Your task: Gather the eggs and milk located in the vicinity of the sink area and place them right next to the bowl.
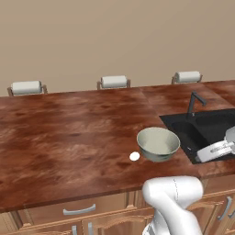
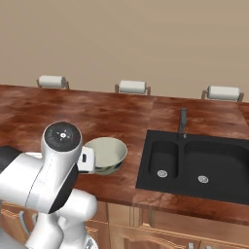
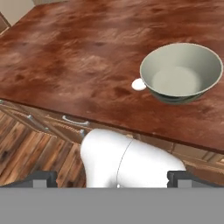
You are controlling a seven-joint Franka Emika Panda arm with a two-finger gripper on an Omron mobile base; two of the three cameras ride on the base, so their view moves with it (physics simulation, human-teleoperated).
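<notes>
The pale grey-green bowl (image 1: pixel 158 143) (image 2: pixel 108 153) (image 3: pixel 181 72) stands empty on the wooden counter, near its front edge. To its right is the black double-basin sink (image 1: pixel 209 128) (image 2: pixel 194 168) with a thin dark faucet (image 1: pixel 195 102) (image 2: pixel 182 121). Both basins that I see hold nothing but their silver drains. The milk is out of view. My gripper (image 3: pixel 113 178) hangs above the counter's front edge, looking down at the bowl. It is open wide, with nothing between its fingertips (image 3: pixel 43 177).
A small white egg (image 1: pixel 134 156) (image 3: pixel 138 85) lies on the counter just left of the bowl. Three pale stool backs (image 1: pixel 114 81) (image 2: pixel 132 87) line the counter's far side. Wooden drawers (image 1: pixel 80 210) with silver handles run under the front edge.
</notes>
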